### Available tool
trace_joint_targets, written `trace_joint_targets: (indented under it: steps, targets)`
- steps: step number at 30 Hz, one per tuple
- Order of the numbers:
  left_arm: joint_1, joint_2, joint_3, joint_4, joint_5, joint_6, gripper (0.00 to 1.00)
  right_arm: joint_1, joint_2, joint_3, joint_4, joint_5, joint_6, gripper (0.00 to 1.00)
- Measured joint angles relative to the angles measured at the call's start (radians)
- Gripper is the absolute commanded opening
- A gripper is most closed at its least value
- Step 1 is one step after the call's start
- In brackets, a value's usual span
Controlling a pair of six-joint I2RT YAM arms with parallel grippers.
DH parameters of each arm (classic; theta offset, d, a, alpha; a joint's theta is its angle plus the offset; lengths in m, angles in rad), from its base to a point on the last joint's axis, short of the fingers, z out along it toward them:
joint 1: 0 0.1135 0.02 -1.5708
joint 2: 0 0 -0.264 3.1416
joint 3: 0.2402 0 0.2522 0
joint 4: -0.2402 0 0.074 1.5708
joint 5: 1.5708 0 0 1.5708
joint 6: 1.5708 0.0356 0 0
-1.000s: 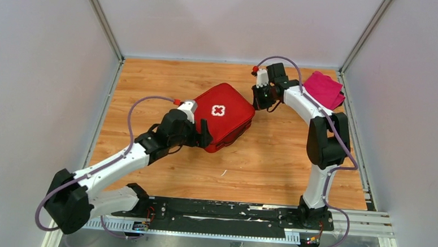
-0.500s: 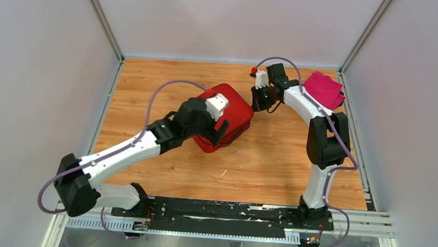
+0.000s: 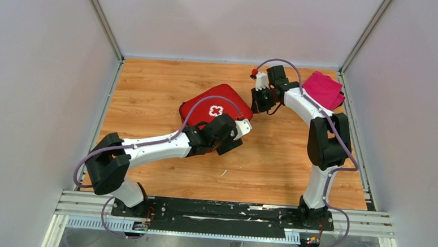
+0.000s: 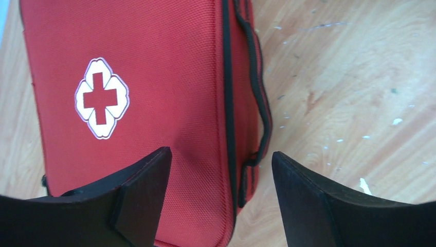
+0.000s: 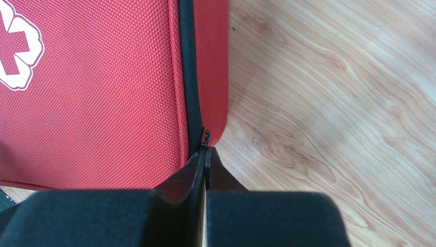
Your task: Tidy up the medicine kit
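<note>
The medicine kit (image 3: 205, 102) is a red zip case with a white cross, lying closed in the middle of the table. My left gripper (image 3: 229, 140) is open over the kit's near right corner. In the left wrist view the kit (image 4: 154, 77) shows with its black carry handle (image 4: 259, 92), and the left gripper (image 4: 221, 160) straddles the kit's side edge without touching it. My right gripper (image 3: 258, 102) is at the kit's far right corner. In the right wrist view the right gripper (image 5: 205, 152) is shut on the zipper pull (image 5: 205, 138) of the kit (image 5: 92, 92).
A magenta folded cloth (image 3: 324, 89) lies at the far right corner by the right wall. Grey walls enclose the wooden table (image 3: 151, 86) on three sides. A small white fleck (image 3: 224, 172) lies on the wood near the front.
My left arm has swung from the kit's left side across to its near right corner. The kit has shifted a little left. The right gripper has stayed at the corner.
</note>
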Motion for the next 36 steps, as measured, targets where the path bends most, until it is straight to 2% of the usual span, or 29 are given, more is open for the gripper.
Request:
trace_joint_targets:
  steps: [5, 12, 20, 29, 36]
  targets:
    - [0.000, 0.065, 0.014, 0.019, -0.101, 0.008, 0.66, 0.000, -0.021, -0.036, 0.026, 0.001, 0.014, 0.00]
    - [0.006, 0.118, 0.035, 0.026, -0.195, -0.048, 0.59, -0.003, -0.074, -0.106, 0.047, 0.026, 0.055, 0.00]
    - [0.056, 0.129, 0.060, -0.002, -0.159, -0.120, 0.48, -0.011, -0.168, -0.221, 0.061, 0.050, 0.109, 0.00]
    - [0.083, 0.141, 0.082, -0.018, -0.109, -0.152, 0.41, -0.012, -0.286, -0.347, 0.072, 0.056, 0.136, 0.00]
    - [0.099, 0.145, 0.095, -0.024, -0.068, -0.166, 0.41, -0.006, -0.396, -0.456, 0.076, 0.049, 0.136, 0.00]
